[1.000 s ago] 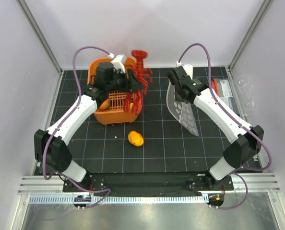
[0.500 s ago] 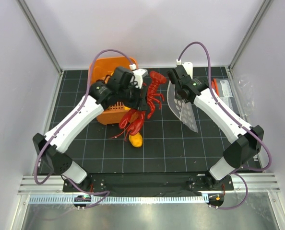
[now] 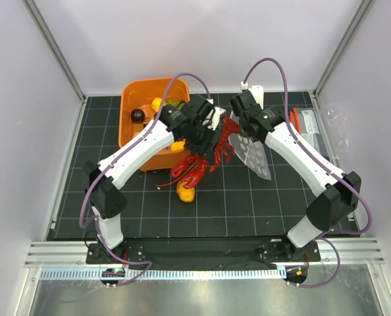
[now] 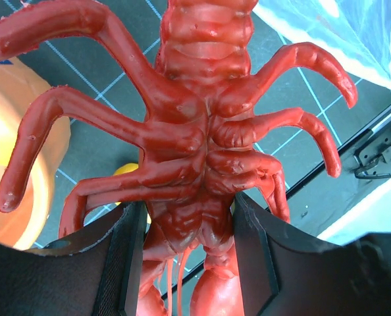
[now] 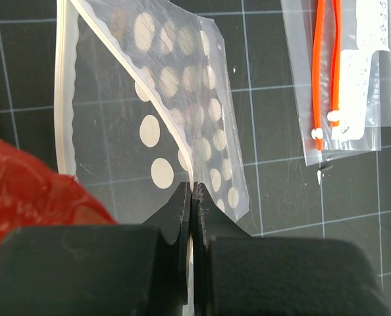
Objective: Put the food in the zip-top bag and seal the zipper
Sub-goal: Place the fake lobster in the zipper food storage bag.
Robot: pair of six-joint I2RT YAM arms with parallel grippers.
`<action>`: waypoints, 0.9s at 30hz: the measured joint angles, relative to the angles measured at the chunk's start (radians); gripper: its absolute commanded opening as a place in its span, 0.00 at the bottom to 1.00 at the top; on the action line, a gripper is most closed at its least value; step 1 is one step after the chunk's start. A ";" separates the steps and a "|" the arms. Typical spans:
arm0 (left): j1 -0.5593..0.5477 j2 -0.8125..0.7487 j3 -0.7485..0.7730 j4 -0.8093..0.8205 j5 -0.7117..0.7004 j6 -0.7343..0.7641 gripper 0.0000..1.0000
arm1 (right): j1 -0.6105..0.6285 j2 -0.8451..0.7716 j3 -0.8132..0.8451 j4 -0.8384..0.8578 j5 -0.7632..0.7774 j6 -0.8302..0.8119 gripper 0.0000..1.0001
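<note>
My left gripper [image 3: 209, 133] [image 4: 189, 214] is shut on the red lobster [image 3: 204, 157] [image 4: 199, 125], its jaws pressing both sides of the body. The lobster hangs above the mat just left of the zip-top bag [image 3: 253, 153] [image 5: 156, 125], its claws down. The clear dotted bag is lifted by one lip, on which my right gripper [image 3: 242, 125] [image 5: 191, 191] is shut. The zipper [image 5: 64, 99] runs along the mouth edge that faces the lobster. A round peach-orange fruit [image 3: 185, 192] lies on the mat below the lobster.
The orange basket [image 3: 133, 95] stands at the back left with a few small toys in it. Flat clear packets with an orange-red strip [image 3: 309, 124] [image 5: 343, 79] lie at the right edge of the black gridded mat [image 3: 143, 204].
My left arm has swung right from over the basket, carrying the lobster up to the bag's mouth. The right arm and the bag have barely moved.
</note>
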 measured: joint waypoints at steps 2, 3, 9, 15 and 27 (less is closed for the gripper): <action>-0.007 0.023 0.025 -0.016 -0.005 0.006 0.04 | 0.000 -0.003 -0.013 0.002 0.000 0.001 0.01; -0.011 0.033 0.037 -0.024 -0.005 0.007 0.04 | 0.002 -0.006 -0.020 0.004 -0.001 0.001 0.01; -0.022 0.083 0.064 -0.066 -0.008 0.010 0.03 | 0.007 -0.048 -0.074 0.037 -0.021 0.008 0.01; -0.030 0.158 0.085 -0.106 -0.026 0.012 0.03 | 0.018 -0.093 -0.114 0.073 -0.070 0.011 0.01; -0.038 0.219 0.127 -0.130 -0.003 -0.001 0.01 | 0.047 -0.151 -0.293 0.174 -0.198 0.024 0.01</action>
